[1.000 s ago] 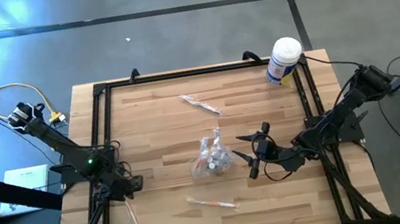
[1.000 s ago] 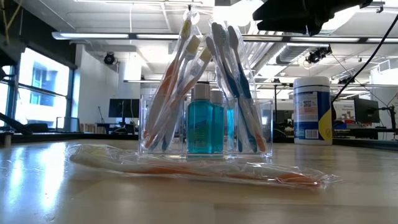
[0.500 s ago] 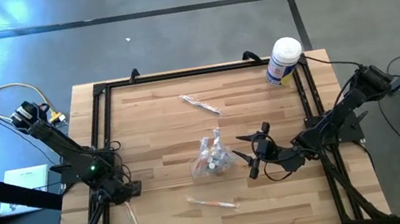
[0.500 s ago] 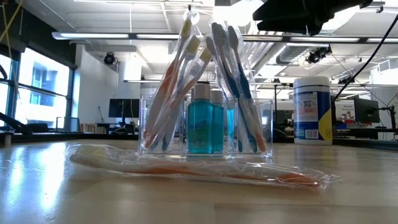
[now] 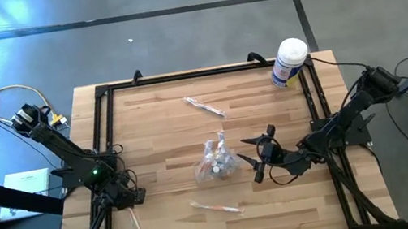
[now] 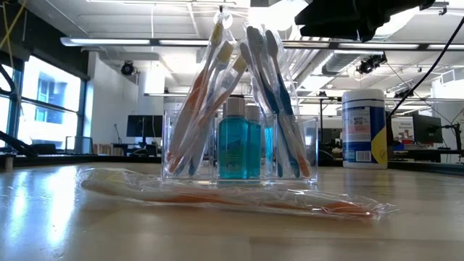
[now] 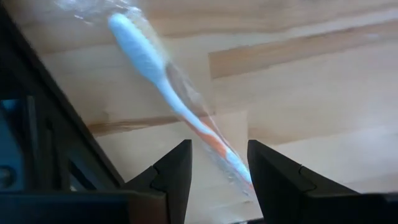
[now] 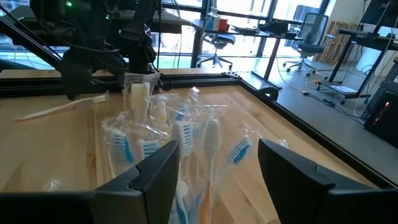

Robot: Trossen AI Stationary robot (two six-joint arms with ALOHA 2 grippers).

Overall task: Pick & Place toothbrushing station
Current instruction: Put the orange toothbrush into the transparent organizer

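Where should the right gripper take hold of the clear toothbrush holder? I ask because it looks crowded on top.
Probably low on the toothbrushing station, across its flat side walls, coming in level from the open right gripper. The wrapped brushes fan upward and bottles fill the middle, so the top offers no clean hold.

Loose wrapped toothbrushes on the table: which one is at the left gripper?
The one at the table's left edge, lying between the open left gripper fingers; the other two lie mid-table.

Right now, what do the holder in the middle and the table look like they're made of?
Holder: looks like clear hard plastic, glossy; the room and the blue bottles inside show straight through its walls, but glass can't be ruled out. Table: pale wood, apparently joined strips with visible grain, smooth with a slight sheen.
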